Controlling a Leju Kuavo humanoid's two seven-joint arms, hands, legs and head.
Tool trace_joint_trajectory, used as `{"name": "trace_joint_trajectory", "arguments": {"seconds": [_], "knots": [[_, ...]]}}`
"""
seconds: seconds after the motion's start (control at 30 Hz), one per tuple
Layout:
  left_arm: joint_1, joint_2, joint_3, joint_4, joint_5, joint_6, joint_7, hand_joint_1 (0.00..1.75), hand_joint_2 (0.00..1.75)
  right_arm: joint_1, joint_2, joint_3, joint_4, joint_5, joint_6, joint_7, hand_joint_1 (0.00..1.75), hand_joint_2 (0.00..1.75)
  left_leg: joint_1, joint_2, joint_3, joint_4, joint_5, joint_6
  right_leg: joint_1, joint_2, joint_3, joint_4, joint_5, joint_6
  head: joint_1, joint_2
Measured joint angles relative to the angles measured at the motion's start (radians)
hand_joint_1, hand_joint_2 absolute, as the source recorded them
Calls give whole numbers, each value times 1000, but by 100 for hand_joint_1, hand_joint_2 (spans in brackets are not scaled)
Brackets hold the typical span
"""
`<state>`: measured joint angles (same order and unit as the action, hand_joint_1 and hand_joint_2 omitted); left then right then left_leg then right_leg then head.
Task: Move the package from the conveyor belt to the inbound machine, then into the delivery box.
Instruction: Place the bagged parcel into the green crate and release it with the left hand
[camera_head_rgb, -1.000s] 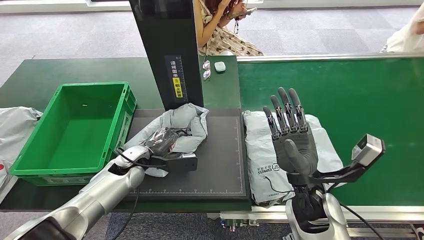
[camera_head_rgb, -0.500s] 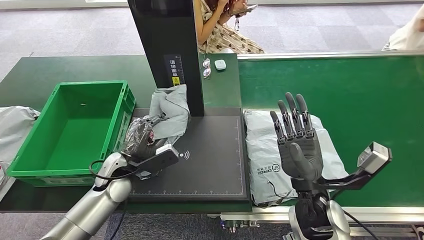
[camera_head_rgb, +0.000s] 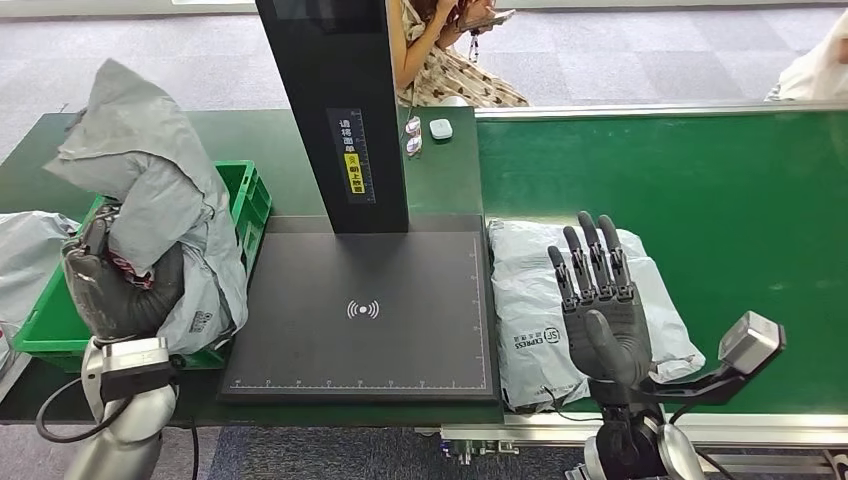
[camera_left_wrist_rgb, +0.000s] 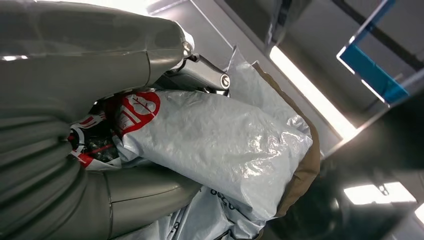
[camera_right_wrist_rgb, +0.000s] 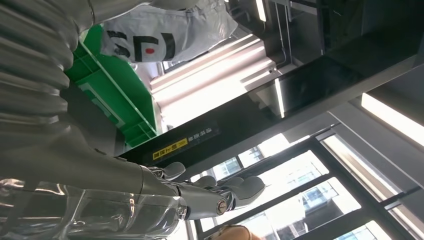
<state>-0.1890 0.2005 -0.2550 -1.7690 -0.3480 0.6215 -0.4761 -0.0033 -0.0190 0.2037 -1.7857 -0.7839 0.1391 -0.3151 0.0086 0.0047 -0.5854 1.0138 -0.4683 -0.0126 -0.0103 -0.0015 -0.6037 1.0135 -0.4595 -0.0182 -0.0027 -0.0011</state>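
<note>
My left hand (camera_head_rgb: 118, 285) grips a crumpled grey package (camera_head_rgb: 150, 195) and holds it up over the near side of the green delivery box (camera_head_rgb: 238, 205). In the left wrist view the package (camera_left_wrist_rgb: 210, 145) shows white plastic with a red mark, clamped under the fingers (camera_left_wrist_rgb: 200, 75). The black inbound machine pad (camera_head_rgb: 362, 310) lies bare under its dark post (camera_head_rgb: 335, 110). My right hand (camera_head_rgb: 600, 290) stands upright with fingers spread, holding nothing, above a second grey package (camera_head_rgb: 530, 300) at the left end of the green conveyor belt (camera_head_rgb: 720, 200). The right wrist view shows its fingers (camera_right_wrist_rgb: 215, 192) apart.
Another grey bag (camera_head_rgb: 25, 255) lies on the dark table left of the box. Glasses (camera_head_rgb: 412, 138) and a small white device (camera_head_rgb: 440, 130) sit behind the post. A person in a patterned dress (camera_head_rgb: 450, 60) sits beyond the table; a second person (camera_head_rgb: 815, 70) is at the far right.
My left hand has lifted the grey package off the machine pad and swung it left, up over the green box. The right hand has stayed upright and sunk slightly.
</note>
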Motion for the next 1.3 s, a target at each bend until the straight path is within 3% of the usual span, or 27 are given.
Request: {"name": "trace_joint_trajectory", "arguments": {"seconds": [0.1,0.2,0.33,0.47,0.67,0.87,1.1,1.13,1.23,1.27,1.3], "knots": [[-7,2,39,-3,-41,-29,69,175,175,6,0,0,-1,0,14,-1,0,175,0,0,0,0,0,-1,1,0,0,0,0,0,0,0],[-81,9,88,68,-133,-113,209,175,175,7,0,0,-3,2,35,5,0,175,1,-1,0,1,2,-1,1,-1,0,0,1,-1,0,0],[-296,34,131,329,-295,-210,366,175,175,-8,0,0,-1,0,54,30,0,175,2,-1,0,1,4,-4,2,-2,0,1,4,-5,0,0],[-502,62,135,632,-403,-216,409,175,175,-29,0,0,6,-6,62,44,0,175,3,1,0,1,5,-5,4,0,-1,1,6,-7,0,0],[-665,88,124,941,-535,-201,510,175,175,-56,0,0,11,-10,64,70,0,175,3,1,-1,1,5,-6,4,1,-2,1,5,-7,0,0],[-745,100,109,1132,-562,-254,549,175,175,-73,0,0,17,-13,57,81,0,175,3,1,-2,0,5,-6,4,1,-3,1,5,-7,0,0],[-717,93,109,1202,-494,-343,477,175,175,-73,-1,0,24,-15,51,70,0,175,3,1,-3,1,5,-6,4,1,-4,1,5,-7,0,0],[-710,92,109,1203,-482,-358,472,165,175,-73,-2,0,24,-15,52,70,0,175,3,1,-3,1,5,-6,4,1,-4,1,5,-7,0,0],[-683,87,107,1201,-446,-400,460,34,175,-73,-4,0,27,-15,54,70,0,175,3,1,-3,1,5,-6,4,1,-4,1,5,-7,0,0],[-671,87,106,1197,-433,-415,457,0,175,-73,-4,0,27,-15,55,70,0,175,3,1,-3,0,5,-6,4,1,-4,1,5,-7,0,0],[-658,87,105,1188,-418,-430,454,0,175,-74,-5,0,29,-15,55,70,0,175,3,1,-3,0,5,-6,4,1,-4,1,5,-7,0,0]]}}
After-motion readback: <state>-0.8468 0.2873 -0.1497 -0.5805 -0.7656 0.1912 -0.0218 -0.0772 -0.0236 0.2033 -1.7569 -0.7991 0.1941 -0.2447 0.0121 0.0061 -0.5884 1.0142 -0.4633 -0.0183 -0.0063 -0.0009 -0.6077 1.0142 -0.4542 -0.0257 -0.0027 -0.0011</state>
